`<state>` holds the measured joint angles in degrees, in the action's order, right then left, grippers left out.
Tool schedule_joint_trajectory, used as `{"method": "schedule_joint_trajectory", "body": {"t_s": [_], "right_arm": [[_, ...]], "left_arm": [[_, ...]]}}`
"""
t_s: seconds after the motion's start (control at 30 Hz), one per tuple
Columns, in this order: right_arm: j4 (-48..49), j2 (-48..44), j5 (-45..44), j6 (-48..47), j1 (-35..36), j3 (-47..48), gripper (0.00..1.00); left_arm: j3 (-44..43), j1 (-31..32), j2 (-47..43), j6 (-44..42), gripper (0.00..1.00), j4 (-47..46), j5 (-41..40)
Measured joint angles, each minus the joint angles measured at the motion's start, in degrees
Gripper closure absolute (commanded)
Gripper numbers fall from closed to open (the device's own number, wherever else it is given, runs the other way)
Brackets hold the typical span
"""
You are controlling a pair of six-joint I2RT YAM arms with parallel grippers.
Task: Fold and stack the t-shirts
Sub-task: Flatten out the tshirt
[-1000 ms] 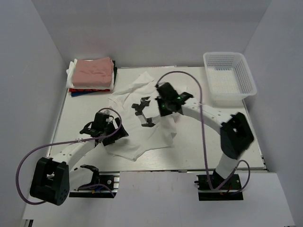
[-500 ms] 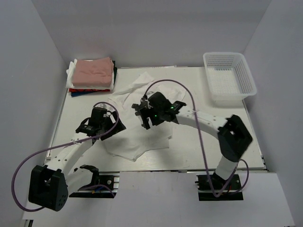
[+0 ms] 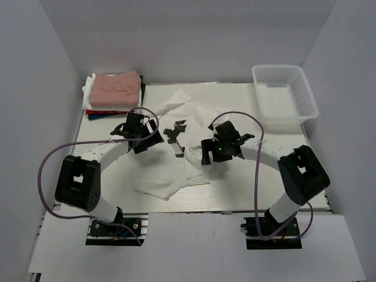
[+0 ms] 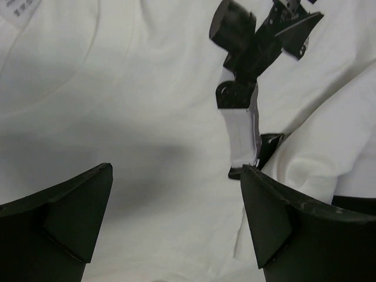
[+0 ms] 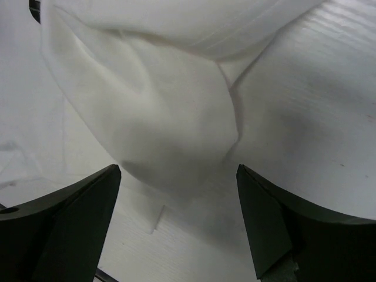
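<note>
The shirt (image 3: 164, 176) lies rumpled, long axis near-to-far, below the fingers of the left gripper (image 4: 175, 170) and right gripper (image 5: 177, 170), both spread, empty.

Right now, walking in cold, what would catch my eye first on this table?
A big white t-shirt with a black print lies crumpled mid-table, and the left fingers and right fingers hang spread open just above its cloth. In the far left corner sits a neat stack of folded shirts, pink on top; far right stands a white mesh basket.
</note>
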<state>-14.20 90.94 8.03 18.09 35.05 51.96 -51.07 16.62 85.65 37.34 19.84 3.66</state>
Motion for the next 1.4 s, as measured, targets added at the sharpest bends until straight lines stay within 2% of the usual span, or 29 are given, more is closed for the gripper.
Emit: {"method": "schedule_joint_trajectory", "body": {"t_s": [0.1,0.2,0.23,0.33,0.43,0.6,0.87,0.9,0.93,1.07,1.17,1.2,1.23,1.27,1.3,1.4], "right_arm": [[1.03,2.91,2.73,-0.22,-0.72,-0.02,0.22],[2.36,3.28,4.44,-0.28,-1.49,-0.24,0.42],[2.73,3.28,4.79,-0.22,-1.7,-0.28,0.62],[2.75,2.93,5.05,0.17,-2.1,-0.35,1.0],[1.97,0.66,2.97,1.09,-2.29,-0.83,1.0],[-4.24,-7.34,-7.52,4.42,-2.47,-2.25,1.0],[-25.79,-27.06,-25.18,20.41,-6.71,-10.91,1.0],[-29.14,-29.49,-26.34,22.49,-7.19,-11.8,0.93],[-32.39,-31.74,-27.17,24.41,-7.48,-12.35,0.81],[-40.74,-38.93,-30.47,29.31,-8.07,-12.44,0.67],[-42.6,-39.26,-32.81,28.46,-8.28,-11.1,0.52],[-42.25,-38.21,-33.38,27.3,-8.33,-10.19,0.35],[-41.4,-36.63,-33.62,25.99,-8.37,-9.05,0.26],[-39.54,-34.99,-33.68,24.11,-8.37,-7.91,0.12],[-36.98,-32.41,-33.66,22.16,-8.39,-6.8,0.1],[-26.86,-24.61,-32.46,16.7,-8.48,-4.11,0.1]], "left_arm": [[-1.6,-0.02,3.28,-0.37,0.0,-1.14,-0.17],[-2.03,-0.04,6.19,-0.81,0.0,-1.05,-1.01],[-2.03,-0.04,7.06,-0.92,0.0,-1.05,-1.38],[-2.38,-0.15,9.35,-1.03,0.0,-1.14,-2.64],[-4.63,-0.42,11.37,-1.14,0.0,-0.83,-4.02],[-7.32,-0.39,13.73,-1.09,0.0,-0.59,-5.86],[-7.37,-0.39,13.64,-0.98,0.0,0.0,-7.45],[-7.37,-0.39,13.55,-0.92,0.0,0.22,-7.65],[-7.34,-0.42,13.46,-0.94,0.0,0.59,-7.76],[-7.04,-0.44,12.76,-1.07,0.0,2.29,-7.85],[-7.04,-0.24,12.09,-1.6,0.0,4.2,-7.67],[-7.04,-0.2,11.87,-1.9,0.0,4.79,-7.48],[-7.04,-0.15,11.5,-2.23,0.0,5.11,-7.28],[-7.04,-0.15,11.21,-2.51,0.0,5.35,-7.04],[-7.1,-0.15,10.8,-2.99,0.0,5.44,-6.75],[-8.83,-0.07,10.36,-4.22,0.0,5.4,-5.51]]}}
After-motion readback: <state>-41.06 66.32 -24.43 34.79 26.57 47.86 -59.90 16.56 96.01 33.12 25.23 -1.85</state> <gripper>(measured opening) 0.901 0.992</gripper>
